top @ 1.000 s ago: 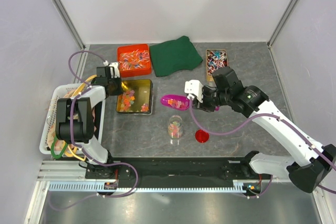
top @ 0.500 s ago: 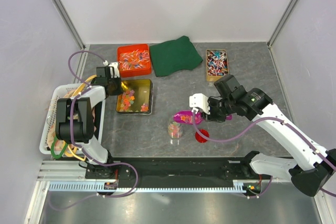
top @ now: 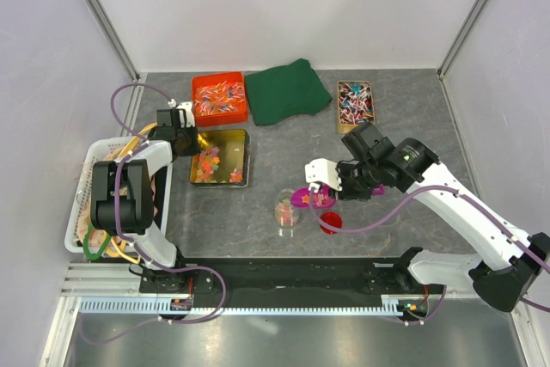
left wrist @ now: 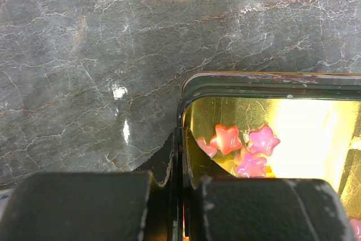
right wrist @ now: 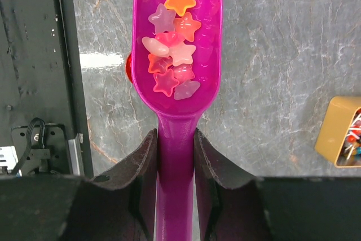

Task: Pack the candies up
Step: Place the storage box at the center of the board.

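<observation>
- Candies [right wrist: 171, 55], star-shaped in pink, orange and pale tones, lie heaped in the bowl of a purple scoop [right wrist: 175, 105]; more sit in a gold tray [top: 247, 161] on the bench [top: 412, 109]
- Around them: an orange bin [top: 195, 100] of wrapped sweets behind the tray; a green cloth [top: 286, 90]; a small box [top: 339, 109] of twist-wrapped sweets; a white basket [top: 79, 199] at the left edge; a clear cup [top: 287, 211] near a red lid [top: 331, 222]
- Right arm stretches in toward mid-bench, wrist above the lid, scoop bowl just beside the cup's mouth; left arm is folded at the tray's far left corner
- right fingers [right wrist: 148, 156] pinch the scoop's handle, candies ahead of the tips; left fingers [left wrist: 203, 196] are pressed together on the tray's wall, tray candies just beyond
</observation>
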Robot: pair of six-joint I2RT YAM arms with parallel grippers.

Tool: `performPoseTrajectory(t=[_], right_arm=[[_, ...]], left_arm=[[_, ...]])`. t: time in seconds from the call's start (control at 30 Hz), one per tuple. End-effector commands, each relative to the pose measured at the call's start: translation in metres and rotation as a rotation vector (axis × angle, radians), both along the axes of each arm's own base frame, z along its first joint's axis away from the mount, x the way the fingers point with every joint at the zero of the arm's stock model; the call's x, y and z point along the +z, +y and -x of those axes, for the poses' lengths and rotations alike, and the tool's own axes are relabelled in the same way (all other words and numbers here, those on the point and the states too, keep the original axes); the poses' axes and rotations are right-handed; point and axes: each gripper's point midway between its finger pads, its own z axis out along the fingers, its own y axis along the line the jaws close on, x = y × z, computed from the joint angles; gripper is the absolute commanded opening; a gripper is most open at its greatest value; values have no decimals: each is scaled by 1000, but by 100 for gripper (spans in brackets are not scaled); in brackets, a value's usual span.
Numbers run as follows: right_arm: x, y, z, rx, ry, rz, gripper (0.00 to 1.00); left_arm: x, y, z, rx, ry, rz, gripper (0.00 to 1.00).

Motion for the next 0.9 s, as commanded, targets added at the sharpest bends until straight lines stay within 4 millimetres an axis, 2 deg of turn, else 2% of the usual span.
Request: performPoseTrajectory(t=[0.0, 0.13, 0.43, 0.87], right_arm=[[12, 6, -3, 45, -34, 32, 0], [8, 5, -5, 59, -34, 88, 0], [20, 7, -14, 74, -76, 167, 0], [23, 11, -13, 118, -116, 257, 0]], left_arm=[[9, 4, -11, -12, -60, -5, 2], [10, 5, -11, -9, -63, -5, 2], [11, 7, -11, -4, -65, 5, 2], [9, 8, -11, 1, -61, 9, 2]])
